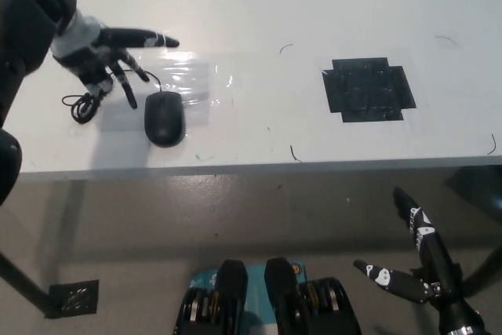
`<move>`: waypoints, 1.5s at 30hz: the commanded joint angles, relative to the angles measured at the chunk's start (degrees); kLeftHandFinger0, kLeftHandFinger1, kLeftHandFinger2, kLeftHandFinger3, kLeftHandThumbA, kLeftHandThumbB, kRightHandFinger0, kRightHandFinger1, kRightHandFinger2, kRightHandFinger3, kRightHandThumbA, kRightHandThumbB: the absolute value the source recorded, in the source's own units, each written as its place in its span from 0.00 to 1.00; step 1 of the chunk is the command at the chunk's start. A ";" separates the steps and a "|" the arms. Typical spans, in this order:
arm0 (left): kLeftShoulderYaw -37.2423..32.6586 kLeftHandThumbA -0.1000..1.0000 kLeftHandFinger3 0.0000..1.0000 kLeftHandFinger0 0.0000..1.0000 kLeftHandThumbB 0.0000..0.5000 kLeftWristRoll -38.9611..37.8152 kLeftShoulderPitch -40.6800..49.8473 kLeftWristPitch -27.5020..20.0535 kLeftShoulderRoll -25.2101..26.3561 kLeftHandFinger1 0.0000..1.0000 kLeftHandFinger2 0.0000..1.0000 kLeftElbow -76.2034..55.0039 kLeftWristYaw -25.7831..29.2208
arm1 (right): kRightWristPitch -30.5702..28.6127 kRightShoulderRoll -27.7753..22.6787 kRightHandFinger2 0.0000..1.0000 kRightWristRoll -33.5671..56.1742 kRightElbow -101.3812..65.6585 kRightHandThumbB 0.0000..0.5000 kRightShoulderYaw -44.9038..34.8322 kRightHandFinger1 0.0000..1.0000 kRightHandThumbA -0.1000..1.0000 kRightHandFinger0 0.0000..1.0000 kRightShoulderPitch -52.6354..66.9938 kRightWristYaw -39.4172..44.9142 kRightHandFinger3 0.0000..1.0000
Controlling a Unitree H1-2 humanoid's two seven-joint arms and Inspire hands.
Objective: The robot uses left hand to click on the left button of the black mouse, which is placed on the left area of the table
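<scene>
Black mouse (164, 118): lying on the left area of the white table (259, 5), near its front edge, partly on a clear plastic sheet (184, 82).
Mouse cable (85, 104): coiling in a loose bundle to the left of the mouse.
Left hand (106, 52): hovering above and left of the mouse, not touching it; fingers spreading apart, one pointing right, gripping nothing.
Right hand (416, 260): hanging below the table edge at lower right, fingers splaying open, empty.
Black tape patch (367, 89): sitting on the table's right part, well apart from the mouse.
</scene>
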 commanded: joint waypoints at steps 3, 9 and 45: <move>1.84 1.00 1.00 0.00 0.97 2.56 -7.01 -1.26 0.75 0.03 0.49 1.65 -0.23 | -0.46 -0.78 1.00 -0.02 -1.14 0.26 0.34 1.00 0.99 1.00 -1.11 0.67 1.00; 2.40 1.00 1.00 0.00 0.94 3.81 -6.88 -1.60 -0.42 0.00 0.49 3.36 0.19 | 0.70 -1.16 1.00 -0.36 -2.33 0.27 0.62 1.00 1.00 1.00 -0.82 1.07 1.00; 3.77 1.00 1.00 0.00 0.98 9.32 -1.83 -4.82 -4.84 0.00 0.47 6.50 1.66 | 1.57 -1.83 1.00 0.17 -2.57 0.28 1.26 1.00 1.00 0.98 -1.45 2.14 1.00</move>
